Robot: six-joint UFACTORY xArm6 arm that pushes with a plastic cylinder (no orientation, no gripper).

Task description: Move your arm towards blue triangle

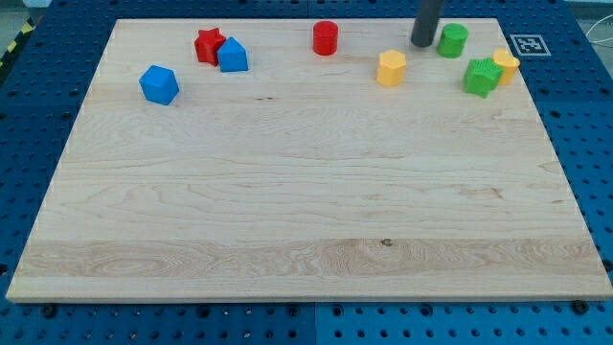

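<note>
The blue triangle block (pixel 233 56) sits near the view's top left, touching a red star block (pixel 209 45) on its left. My tip (pixel 422 42) is at the view's top right, far to the right of the blue triangle, just left of a green cylinder (pixel 453 40). A red cylinder (pixel 326 37) stands between my tip and the blue triangle.
A blue cube (pixel 159 84) lies at the view's left. A yellow hexagonal block (pixel 391 68) sits below and left of my tip. A green star block (pixel 482 77) and a yellow block (pixel 506 64) are at the right. The wooden board (pixel 306 220) has edges all round.
</note>
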